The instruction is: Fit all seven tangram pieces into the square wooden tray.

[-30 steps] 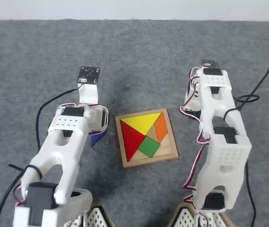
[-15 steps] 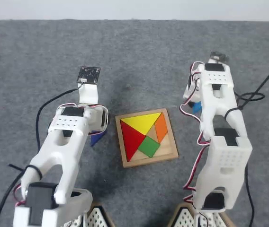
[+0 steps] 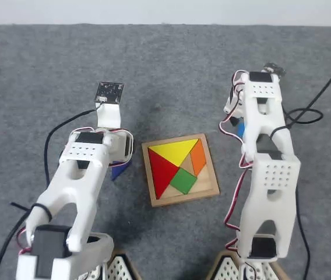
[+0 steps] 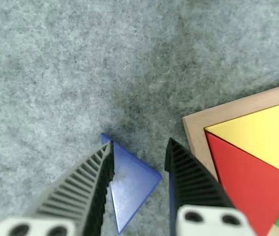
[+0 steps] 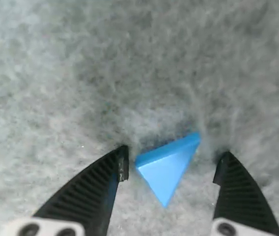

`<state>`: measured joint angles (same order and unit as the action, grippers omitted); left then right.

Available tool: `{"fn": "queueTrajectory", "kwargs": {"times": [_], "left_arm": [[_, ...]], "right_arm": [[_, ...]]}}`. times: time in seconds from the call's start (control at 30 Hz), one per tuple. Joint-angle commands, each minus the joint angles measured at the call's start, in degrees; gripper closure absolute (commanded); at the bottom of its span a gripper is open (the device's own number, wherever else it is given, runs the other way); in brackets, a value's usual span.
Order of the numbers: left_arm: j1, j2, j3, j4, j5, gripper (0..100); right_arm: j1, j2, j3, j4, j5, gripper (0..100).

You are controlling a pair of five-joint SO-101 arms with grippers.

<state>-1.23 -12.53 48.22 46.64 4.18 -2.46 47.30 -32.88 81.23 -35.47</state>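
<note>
Dark blue triangle (image 3: 119, 171) mostly hidden under left arm (image 3: 84, 169) (tray (image 4: 237, 109) edge-cropped).

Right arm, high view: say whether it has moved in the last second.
Yes. The right arm has stretched toward the far edge of the table, judged against the unmoved wooden tray.

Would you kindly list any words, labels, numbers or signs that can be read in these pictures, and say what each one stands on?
No text can be read.
The tray and the pieces in it bear no print.
Any marking on the small circuit board on an arm in the high view is too small to read.
</note>
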Motion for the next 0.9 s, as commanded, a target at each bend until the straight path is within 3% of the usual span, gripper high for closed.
{"fn": "queueTrajectory", "kwargs": {"times": [0.0, 0.13, 0.53, 0.87], "left_arm": [[0.18, -2.9, -0.31, -0.79, 0.09, 83], [0.18, -2.9, -0.31, -0.79, 0.09, 83], [0.18, -2.9, -0.31, -0.79, 0.09, 83], [0.18, -2.9, -0.31, -0.88, 0.09, 83]], "right_arm": [[0.48, -0.13, -3.69, 2.24, -0.97, 77.6], [0.57, -0.04, -3.87, 1.63, -0.88, 89.3], [0.04, -1.45, -3.87, 6.2, -1.05, 93.5], [-6.37, -8.48, -3.78, 20.18, -1.05, 96.4]]}}
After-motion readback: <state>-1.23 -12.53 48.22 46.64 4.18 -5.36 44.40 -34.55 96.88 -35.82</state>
